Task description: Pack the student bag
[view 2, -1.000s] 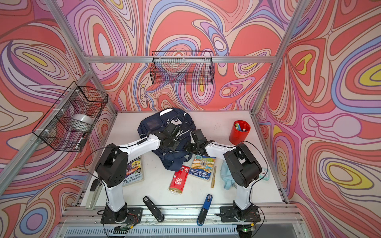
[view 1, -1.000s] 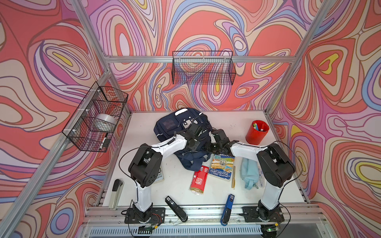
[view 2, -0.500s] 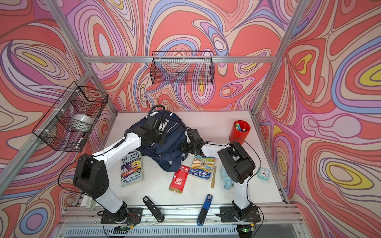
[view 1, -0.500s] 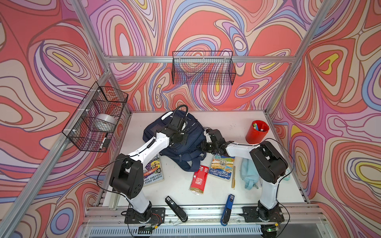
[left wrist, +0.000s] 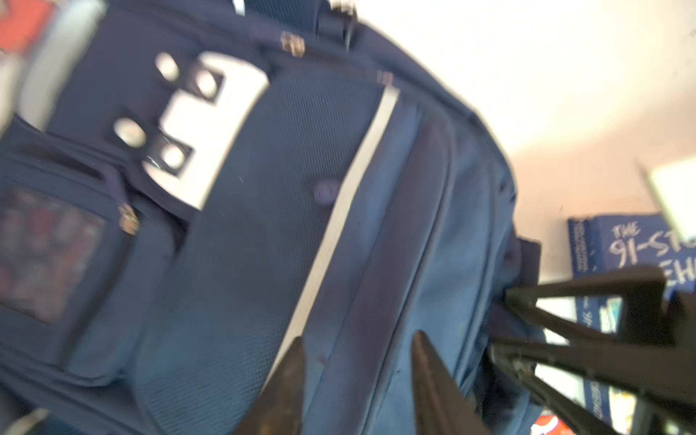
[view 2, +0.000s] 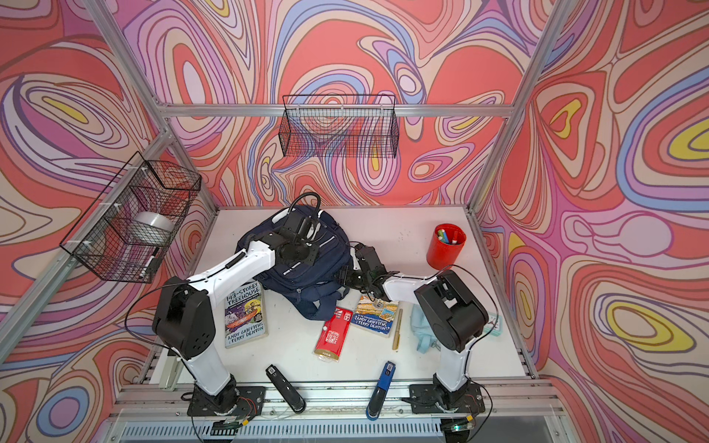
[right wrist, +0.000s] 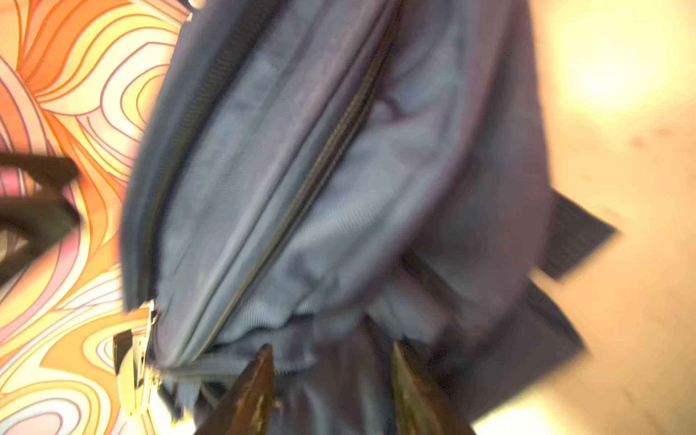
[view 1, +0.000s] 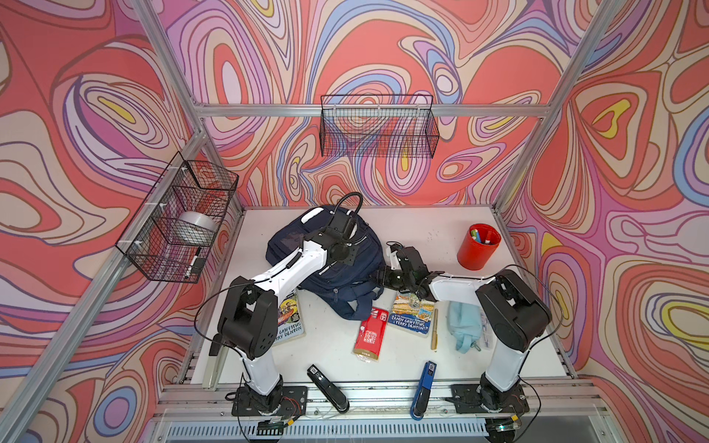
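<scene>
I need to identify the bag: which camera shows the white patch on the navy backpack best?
The left wrist view: the white patch covers a large area of the student bag, though blurred. Both top views show it only as a small sliver. The right wrist view misses it.

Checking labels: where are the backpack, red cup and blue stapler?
backpack (view 1: pixel 364 264), in a top view, front panel.
red cup (view 1: pixel 475 255), in a top view, outer wall.
blue stapler (view 1: pixel 424 385), in a top view, mid body.
</scene>
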`<state>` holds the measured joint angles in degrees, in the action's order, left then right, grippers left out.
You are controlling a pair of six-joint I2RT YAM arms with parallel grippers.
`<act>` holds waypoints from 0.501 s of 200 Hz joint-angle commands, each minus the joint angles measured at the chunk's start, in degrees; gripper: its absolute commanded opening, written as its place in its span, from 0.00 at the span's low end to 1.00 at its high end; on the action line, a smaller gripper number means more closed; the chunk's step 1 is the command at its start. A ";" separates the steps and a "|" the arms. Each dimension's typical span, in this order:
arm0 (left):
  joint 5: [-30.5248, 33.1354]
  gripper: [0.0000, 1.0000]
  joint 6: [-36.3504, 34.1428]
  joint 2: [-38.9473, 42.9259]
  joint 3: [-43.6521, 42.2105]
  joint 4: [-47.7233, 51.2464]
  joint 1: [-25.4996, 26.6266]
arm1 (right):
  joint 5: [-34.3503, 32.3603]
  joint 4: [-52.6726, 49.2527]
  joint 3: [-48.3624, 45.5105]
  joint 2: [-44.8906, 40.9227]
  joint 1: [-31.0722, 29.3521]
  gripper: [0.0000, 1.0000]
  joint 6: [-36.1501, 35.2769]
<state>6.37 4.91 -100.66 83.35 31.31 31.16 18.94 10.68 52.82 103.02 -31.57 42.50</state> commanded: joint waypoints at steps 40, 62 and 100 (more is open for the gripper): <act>4.00 0.73 -5.83 -0.94 -0.37 4.39 4.91 | 1.22 -11.30 4.44 -1.03 7.34 0.53 -1.83; 6.77 0.76 -6.48 -7.35 0.75 3.40 4.90 | 3.32 -10.22 5.28 2.41 7.28 0.50 -1.15; 2.87 0.76 -4.52 -13.66 4.23 1.39 5.11 | 5.58 -7.92 6.10 6.31 7.23 0.49 -0.21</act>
<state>10.70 0.01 -112.46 84.73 31.99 36.29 22.55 2.13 58.19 106.76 -24.14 41.89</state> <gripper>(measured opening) 0.766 0.491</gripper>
